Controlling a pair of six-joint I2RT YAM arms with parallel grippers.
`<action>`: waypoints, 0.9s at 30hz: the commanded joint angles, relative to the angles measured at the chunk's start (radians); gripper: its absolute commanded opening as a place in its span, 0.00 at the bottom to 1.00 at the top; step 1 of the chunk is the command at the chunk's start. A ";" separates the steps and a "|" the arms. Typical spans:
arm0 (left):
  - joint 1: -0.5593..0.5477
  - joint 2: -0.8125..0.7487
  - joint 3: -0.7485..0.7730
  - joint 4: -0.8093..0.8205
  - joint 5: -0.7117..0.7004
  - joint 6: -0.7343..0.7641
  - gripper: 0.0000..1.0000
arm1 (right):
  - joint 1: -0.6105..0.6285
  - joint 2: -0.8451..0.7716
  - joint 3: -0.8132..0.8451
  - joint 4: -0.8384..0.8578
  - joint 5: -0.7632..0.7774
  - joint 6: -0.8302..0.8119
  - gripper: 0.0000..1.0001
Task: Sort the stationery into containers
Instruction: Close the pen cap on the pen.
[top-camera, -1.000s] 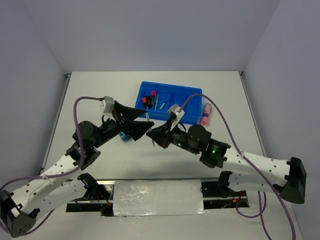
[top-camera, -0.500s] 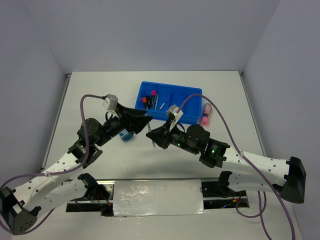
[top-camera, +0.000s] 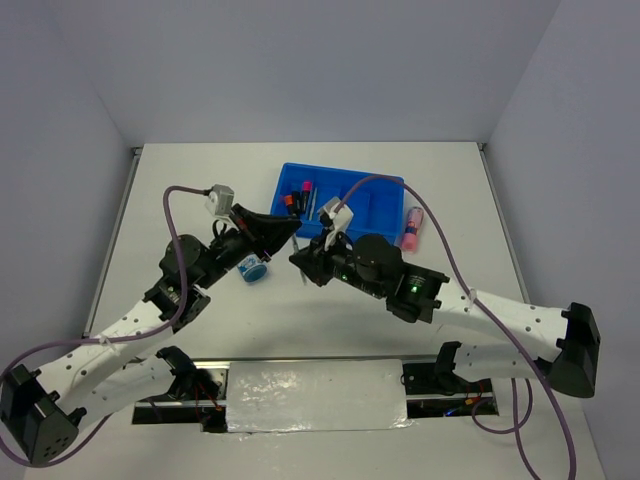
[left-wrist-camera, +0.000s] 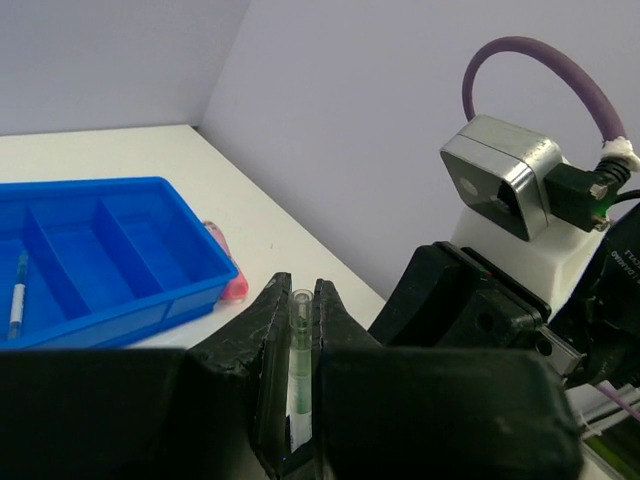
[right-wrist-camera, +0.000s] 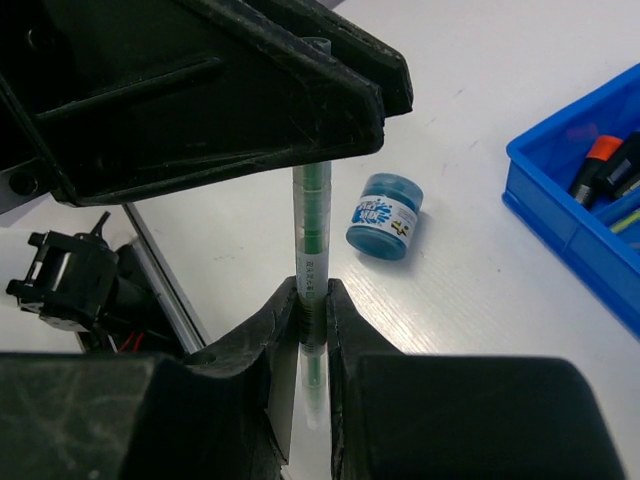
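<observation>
A thin clear pen with a green core (right-wrist-camera: 313, 220) hangs in the air between both arms, just in front of the blue tray (top-camera: 385, 186). My right gripper (right-wrist-camera: 313, 295) is shut on the pen's lower part. My left gripper (left-wrist-camera: 297, 300) is shut on the pen (left-wrist-camera: 299, 345) at its other end, its fingers (right-wrist-camera: 300, 90) right above the right ones. In the top view the two grippers meet at the pen (top-camera: 298, 250). The tray (left-wrist-camera: 120, 290) holds highlighters (right-wrist-camera: 600, 150) and a pale pen (left-wrist-camera: 18, 297).
A round blue-white jar (right-wrist-camera: 385, 215) lies on the table beside the held pen, left of the tray; it also shows under my left arm (top-camera: 254, 270). A pink tube (top-camera: 411, 228) lies against the tray's right side. The tray's right compartments (left-wrist-camera: 140, 250) look bare.
My left gripper has closed from wide open onto the pen that my right gripper was holding. Both arms have shifted a little toward the tray.
</observation>
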 joint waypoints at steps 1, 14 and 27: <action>-0.020 0.018 -0.040 -0.026 0.069 -0.038 0.00 | -0.025 0.009 0.153 0.138 0.032 -0.042 0.00; -0.209 0.092 -0.201 0.060 -0.037 -0.073 0.00 | -0.171 0.207 0.570 0.154 -0.120 0.001 0.00; -0.221 0.016 0.066 -0.424 -0.458 0.051 0.21 | -0.173 0.117 0.276 0.202 -0.136 0.037 0.00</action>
